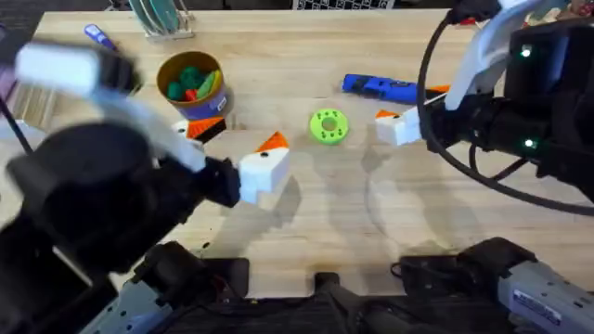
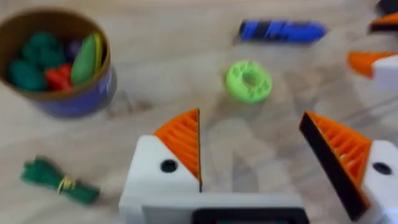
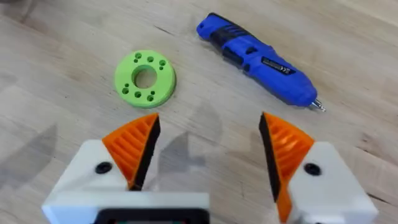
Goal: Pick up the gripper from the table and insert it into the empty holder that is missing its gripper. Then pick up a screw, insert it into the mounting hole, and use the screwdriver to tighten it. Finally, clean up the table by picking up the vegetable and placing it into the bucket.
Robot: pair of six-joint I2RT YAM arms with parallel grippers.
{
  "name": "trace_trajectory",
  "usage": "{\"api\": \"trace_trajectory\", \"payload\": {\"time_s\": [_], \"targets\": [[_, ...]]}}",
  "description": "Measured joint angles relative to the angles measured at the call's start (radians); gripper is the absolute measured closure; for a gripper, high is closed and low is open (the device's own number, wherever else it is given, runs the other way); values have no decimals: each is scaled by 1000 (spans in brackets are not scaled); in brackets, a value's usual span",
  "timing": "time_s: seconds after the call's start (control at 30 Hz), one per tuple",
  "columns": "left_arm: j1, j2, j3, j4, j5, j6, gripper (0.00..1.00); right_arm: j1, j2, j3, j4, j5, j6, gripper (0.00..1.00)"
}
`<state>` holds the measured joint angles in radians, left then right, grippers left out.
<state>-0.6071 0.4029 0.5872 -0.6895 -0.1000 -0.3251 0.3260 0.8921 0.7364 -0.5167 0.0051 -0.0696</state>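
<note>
Presently the table (image 1: 371,232) is carrying all the task's things, and both arms are hanging over it with nothing held. Both sets of white blocks are bearing orange pads, so the fitting stage appears done and clearing up looks like the step in hand. The left gripper (image 2: 261,162) is standing with its jaws spread wide and empty; the right gripper (image 3: 208,152) is likewise gaping wide over bare wood. The bucket (image 1: 192,83) is sitting at the far left with toy produce inside. The screwdriver (image 3: 258,59) is lying on its side beyond the right gripper, near the green disc (image 3: 145,79). The vegetable (image 2: 59,182) is lying on the wood just beside the bucket, off to the bucket's side of the left fingers, its long axis running roughly crosswise to the bucket. The left arm is judged much the nearer, and a sideways shift towards the bucket and a turn of the wrist should bring its jaws across the narrow width.
</note>
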Motion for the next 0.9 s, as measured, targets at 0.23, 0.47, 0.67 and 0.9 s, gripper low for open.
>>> {"api": "trace_trajectory", "payload": {"time_s": [0.23,0.47,0.67,0.9], "targets": [[8,268,138,-1,21,-50,15,0,0,0,0,0,0,40],[23,351,145,-89,28,-123,16,0,0,0,-2,0,0,40],[163,458,145,-245,18,-338,15,0,0,0,-14,0,0,39],[368,549,145,-312,25,-464,15,0,0,0,-18,0,3,40]]}}
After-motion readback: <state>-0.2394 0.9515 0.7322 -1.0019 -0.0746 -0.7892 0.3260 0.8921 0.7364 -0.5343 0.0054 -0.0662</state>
